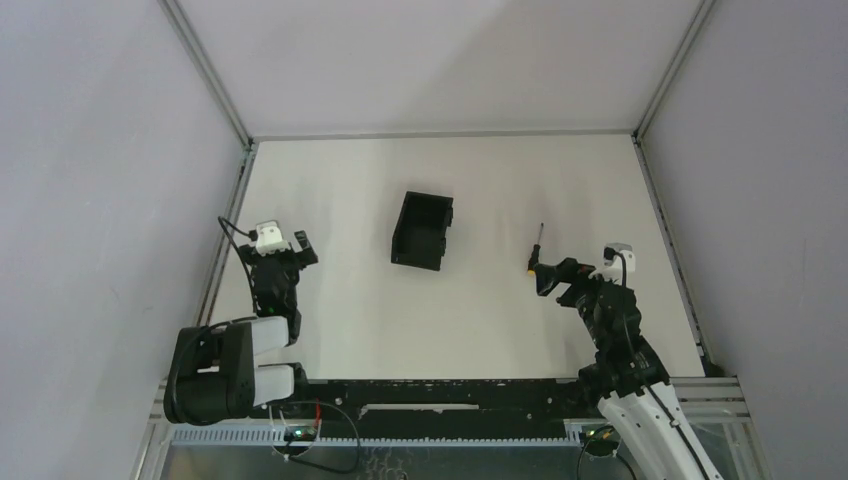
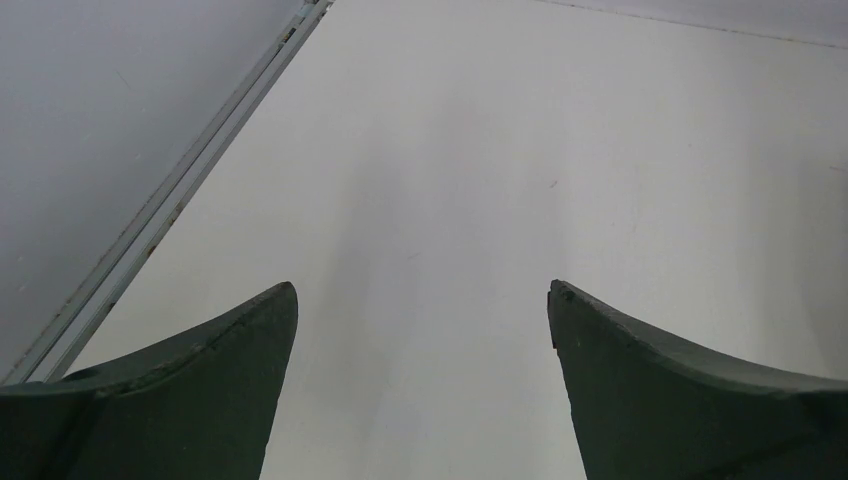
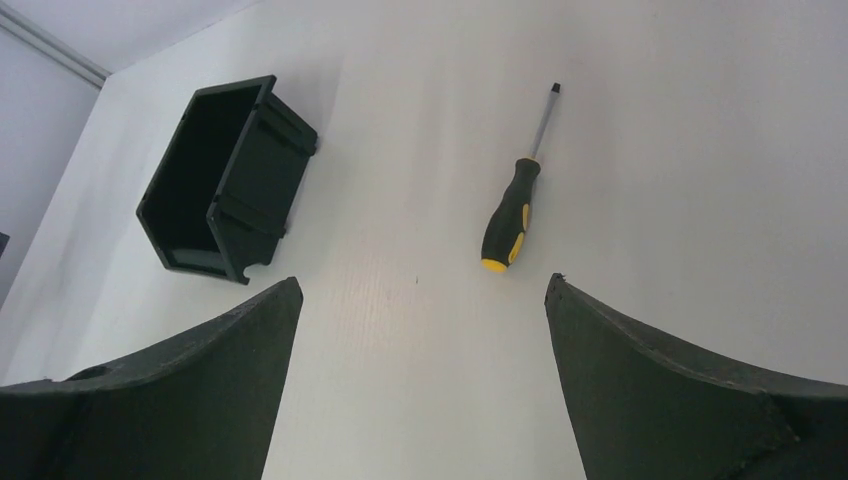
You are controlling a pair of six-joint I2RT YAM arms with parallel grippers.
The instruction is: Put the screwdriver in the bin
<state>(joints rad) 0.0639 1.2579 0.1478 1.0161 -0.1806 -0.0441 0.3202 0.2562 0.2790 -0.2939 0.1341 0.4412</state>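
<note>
One small screwdriver (image 3: 512, 205) with a black and yellow handle lies flat on the white table (image 3: 650, 150), to the right of the one black plastic open-top bin (image 3: 255, 175) and not in it. There are two grippers. The right gripper (image 3: 420, 285) sits just to the right of the handle with its fingers wide apart, holding nothing. The left gripper (image 2: 420, 290) is spread wide too.

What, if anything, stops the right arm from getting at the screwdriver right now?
Nothing visible, so probably yes. The right tool is open, just short of the screwdriver, which lies flat on the table with nothing between them. The bin stands off to the side, apart from it.
</note>
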